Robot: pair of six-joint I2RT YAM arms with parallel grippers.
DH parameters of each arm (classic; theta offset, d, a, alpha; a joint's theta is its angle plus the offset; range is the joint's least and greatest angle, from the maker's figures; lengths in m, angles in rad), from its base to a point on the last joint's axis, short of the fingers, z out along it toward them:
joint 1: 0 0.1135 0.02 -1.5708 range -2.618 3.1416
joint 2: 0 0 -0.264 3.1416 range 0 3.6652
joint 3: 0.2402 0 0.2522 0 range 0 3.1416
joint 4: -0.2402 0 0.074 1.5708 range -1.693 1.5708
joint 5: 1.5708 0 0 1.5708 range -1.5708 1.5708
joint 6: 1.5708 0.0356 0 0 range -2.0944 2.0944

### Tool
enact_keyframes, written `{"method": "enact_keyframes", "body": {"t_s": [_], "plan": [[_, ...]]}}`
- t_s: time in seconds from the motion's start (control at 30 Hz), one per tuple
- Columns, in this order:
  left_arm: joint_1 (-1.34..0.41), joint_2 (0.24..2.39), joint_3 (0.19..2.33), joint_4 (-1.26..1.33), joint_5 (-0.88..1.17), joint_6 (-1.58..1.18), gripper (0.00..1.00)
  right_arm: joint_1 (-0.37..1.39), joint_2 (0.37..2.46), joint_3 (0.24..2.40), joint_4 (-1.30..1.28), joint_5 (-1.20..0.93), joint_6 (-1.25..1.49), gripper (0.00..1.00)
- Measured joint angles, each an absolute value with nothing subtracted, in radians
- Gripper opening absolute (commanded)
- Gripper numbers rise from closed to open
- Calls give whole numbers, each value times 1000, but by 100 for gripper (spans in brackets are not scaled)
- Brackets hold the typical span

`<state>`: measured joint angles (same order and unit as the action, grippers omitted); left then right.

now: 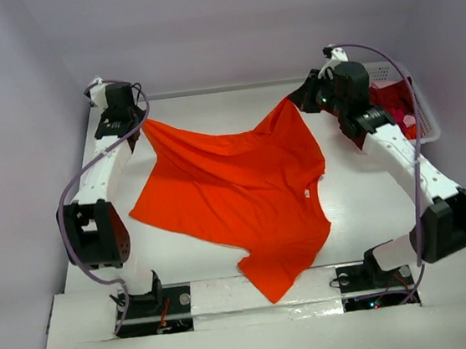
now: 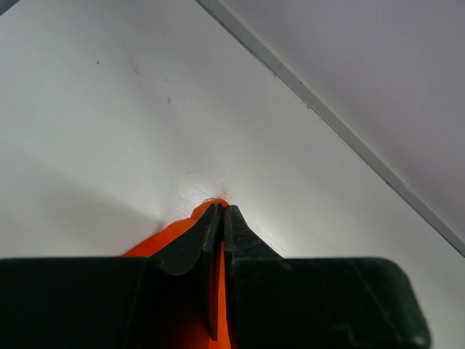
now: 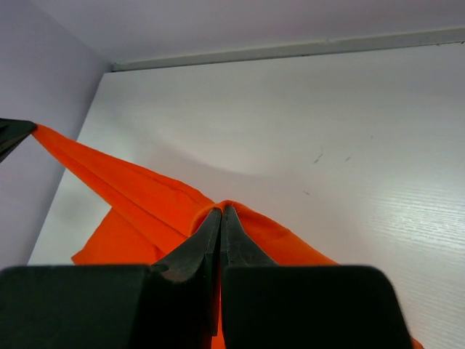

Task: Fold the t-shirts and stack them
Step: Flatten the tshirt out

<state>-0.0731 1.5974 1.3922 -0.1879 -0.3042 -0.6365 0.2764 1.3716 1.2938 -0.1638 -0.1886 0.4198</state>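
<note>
A bright orange t-shirt (image 1: 234, 187) is stretched over the white table, its lower part hanging off the near edge. My left gripper (image 1: 138, 120) is shut on the shirt's far left corner; in the left wrist view orange cloth (image 2: 178, 231) pokes out past the closed gripper (image 2: 221, 209). My right gripper (image 1: 296, 100) is shut on the far right corner, where the orange cloth (image 3: 138, 196) wraps the closed gripper (image 3: 221, 211) and runs left as a taut band. Dark red cloth (image 1: 394, 110) lies in the basket.
A white lattice basket (image 1: 423, 119) stands at the far right, behind the right arm. Walls close in the table at the back and both sides. The back edge of the table (image 3: 290, 51) lies just beyond the grippers.
</note>
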Motion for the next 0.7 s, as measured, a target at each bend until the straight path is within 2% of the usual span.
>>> {"method": "enact_keyframes", "body": {"t_s": [0.43, 0.7], "plan": [[-73, 1948, 1673, -223, -341, -665, 0, 208, 1734, 1518, -155, -125, 453, 0], [-73, 2056, 1777, -287, -340, -670, 0, 177, 1874, 1607, -206, -95, 452, 0]]}}
